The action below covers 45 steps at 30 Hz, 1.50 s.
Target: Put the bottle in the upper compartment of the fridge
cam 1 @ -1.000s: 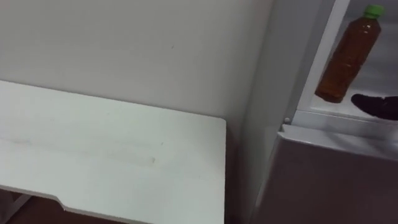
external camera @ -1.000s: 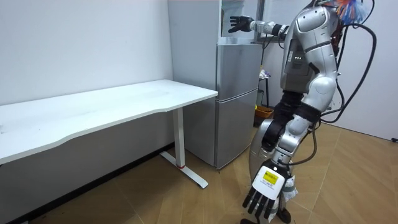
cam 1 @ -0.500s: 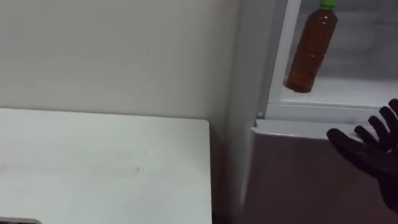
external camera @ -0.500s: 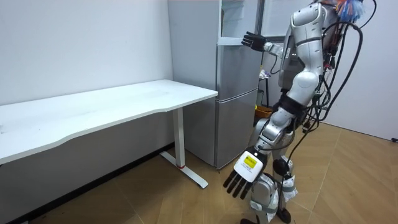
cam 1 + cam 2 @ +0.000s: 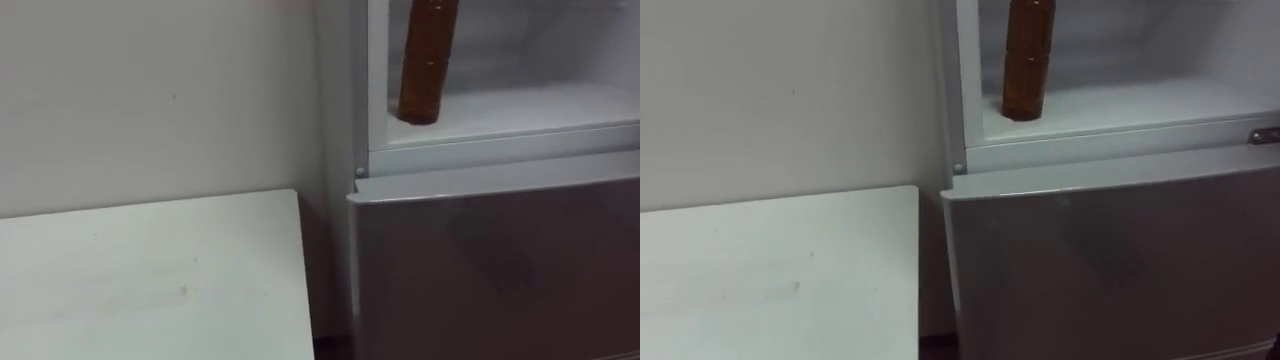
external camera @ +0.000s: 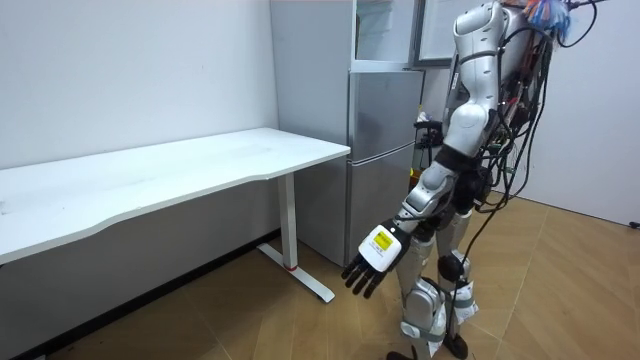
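Up on the fridge shelf stands the bottle; left robot hand hangs far below, fingers spread.

The ribbed plastic bottle is amber-brown, the upper fridge compartment's shelf white, the lower fridge door plain silver-grey, the flat-topped table white, the wooden floor tan (laid in herringbone).
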Available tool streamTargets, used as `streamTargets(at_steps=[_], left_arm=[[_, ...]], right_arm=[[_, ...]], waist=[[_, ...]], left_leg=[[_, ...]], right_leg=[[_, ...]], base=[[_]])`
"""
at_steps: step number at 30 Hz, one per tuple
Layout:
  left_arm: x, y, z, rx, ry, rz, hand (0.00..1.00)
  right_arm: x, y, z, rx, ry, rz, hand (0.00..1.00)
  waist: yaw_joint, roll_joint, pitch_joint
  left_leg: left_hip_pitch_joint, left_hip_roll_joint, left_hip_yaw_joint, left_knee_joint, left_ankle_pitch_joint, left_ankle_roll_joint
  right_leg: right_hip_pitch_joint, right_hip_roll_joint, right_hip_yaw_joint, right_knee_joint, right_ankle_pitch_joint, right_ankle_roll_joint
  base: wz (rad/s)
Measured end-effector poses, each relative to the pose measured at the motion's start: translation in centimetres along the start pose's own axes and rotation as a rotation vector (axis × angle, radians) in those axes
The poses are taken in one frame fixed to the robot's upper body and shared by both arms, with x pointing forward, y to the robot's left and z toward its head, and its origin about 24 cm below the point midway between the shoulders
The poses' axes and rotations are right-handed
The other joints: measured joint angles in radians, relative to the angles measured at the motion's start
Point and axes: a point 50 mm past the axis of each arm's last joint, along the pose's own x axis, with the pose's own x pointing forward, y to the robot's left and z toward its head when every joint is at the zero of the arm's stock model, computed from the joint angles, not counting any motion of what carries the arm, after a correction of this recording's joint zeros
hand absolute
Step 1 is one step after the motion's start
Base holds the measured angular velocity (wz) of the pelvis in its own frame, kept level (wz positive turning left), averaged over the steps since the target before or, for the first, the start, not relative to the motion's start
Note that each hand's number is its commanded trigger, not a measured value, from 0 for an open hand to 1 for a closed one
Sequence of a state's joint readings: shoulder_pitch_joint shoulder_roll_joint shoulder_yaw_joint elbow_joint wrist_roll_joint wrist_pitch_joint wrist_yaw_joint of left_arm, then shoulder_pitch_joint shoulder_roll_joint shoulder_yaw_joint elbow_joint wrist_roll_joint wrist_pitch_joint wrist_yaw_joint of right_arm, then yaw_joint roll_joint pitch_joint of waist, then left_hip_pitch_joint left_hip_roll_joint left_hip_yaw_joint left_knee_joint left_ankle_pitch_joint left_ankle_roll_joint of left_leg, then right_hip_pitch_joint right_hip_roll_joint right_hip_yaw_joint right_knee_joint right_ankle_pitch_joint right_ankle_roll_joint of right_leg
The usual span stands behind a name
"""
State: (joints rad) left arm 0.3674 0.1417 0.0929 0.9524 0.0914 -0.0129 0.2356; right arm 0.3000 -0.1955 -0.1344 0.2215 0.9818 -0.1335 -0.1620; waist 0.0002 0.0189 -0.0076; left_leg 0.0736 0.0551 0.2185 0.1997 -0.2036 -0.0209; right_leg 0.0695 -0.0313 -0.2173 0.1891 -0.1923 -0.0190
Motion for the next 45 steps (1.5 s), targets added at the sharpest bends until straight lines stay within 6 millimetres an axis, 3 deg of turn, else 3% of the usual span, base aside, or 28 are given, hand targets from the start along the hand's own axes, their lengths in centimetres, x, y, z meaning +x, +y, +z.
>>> streamTargets(at_steps=[7,11,16,22,25,29,39,45], left_arm=[[0.1,-0.7,0.7,-0.004,-0.031,-0.025,0.00],[0.1,-0.7,1.0,-0.010,-0.048,-0.024,0.00],[0.1,-0.7,1.0,-0.028,-0.054,-0.020,0.00],[0.2,-0.7,1.2,-0.035,-0.058,-0.021,0.00],[0.1,-1.0,1.3,-0.056,-0.053,-0.028,0.00],[0.2,-1.0,1.4,-0.076,-0.048,-0.030,0.00],[0.3,0.0,0.5,-0.115,-0.005,0.009,0.00],[0.3,1.4,-0.4,-0.158,0.022,0.065,0.00]], right_arm=[[-0.4,-2.7,-3.1,-0.005,0.122,-0.090,0.00],[-1.1,-5.6,-4.7,-0.113,0.190,-0.189,0.00],[-4.0,-10.8,-7.3,-0.283,0.357,-0.368,0.00],[-7.4,-14.5,-9.6,-0.297,0.534,-0.518,0.00],[-8.8,-14.9,-10.9,-0.242,0.610,-0.559,0.00],[-8.9,-14.4,-11.8,-0.170,0.651,-0.551,0.00],[-5.9,-13.3,-10.2,-0.061,0.537,-0.573,0.00],[-4.1,-14.2,-6.4,-0.013,0.385,-0.659,0.00]], waist=[[-0.026,-0.013,0.0038],[-0.025,-0.010,0.0024],[-0.028,-0.008,-0.0001],[-0.035,-0.013,0.0031],[-0.035,-0.017,0.0040],[-0.035,-0.018,0.0043],[-0.050,-0.033,0.0064],[-0.055,-0.050,0.0046]], left_leg=[[-0.002,0.001,0.001,-0.001,-0.005,-0.002],[0.006,0.002,0.013,-0.006,-0.006,-0.003],[0.017,0.001,0.022,-0.014,-0.006,-0.003],[0.024,0.002,0.021,-0.021,-0.007,-0.004],[0.024,0.002,0.021,-0.022,-0.006,-0.004],[0.026,0.000,0.022,-0.024,-0.006,-0.004],[0.051,-0.002,0.022,-0.034,-0.007,-0.004],[0.055,-0.004,0.022,-0.038,-0.007,-0.004]], right_leg=[[-0.004,0.004,0.007,-0.002,0.000,0.000],[-0.004,0.004,0.014,-0.003,0.000,0.000],[-0.002,0.004,0.025,-0.003,-0.002,0.002],[0.000,0.005,0.022,0.000,-0.003,0.002],[0.000,0.005,0.022,0.000,-0.003,0.001],[0.000,0.005,0.022,-0.001,-0.003,0.002],[0.018,0.004,0.027,-0.002,-0.011,0.004],[0.017,0.004,0.034,0.001,-0.013,0.005]], base=[[-0.01],[-0.08],[-0.07],[-0.01],[0.00],[0.00],[0.00],[-0.01]])
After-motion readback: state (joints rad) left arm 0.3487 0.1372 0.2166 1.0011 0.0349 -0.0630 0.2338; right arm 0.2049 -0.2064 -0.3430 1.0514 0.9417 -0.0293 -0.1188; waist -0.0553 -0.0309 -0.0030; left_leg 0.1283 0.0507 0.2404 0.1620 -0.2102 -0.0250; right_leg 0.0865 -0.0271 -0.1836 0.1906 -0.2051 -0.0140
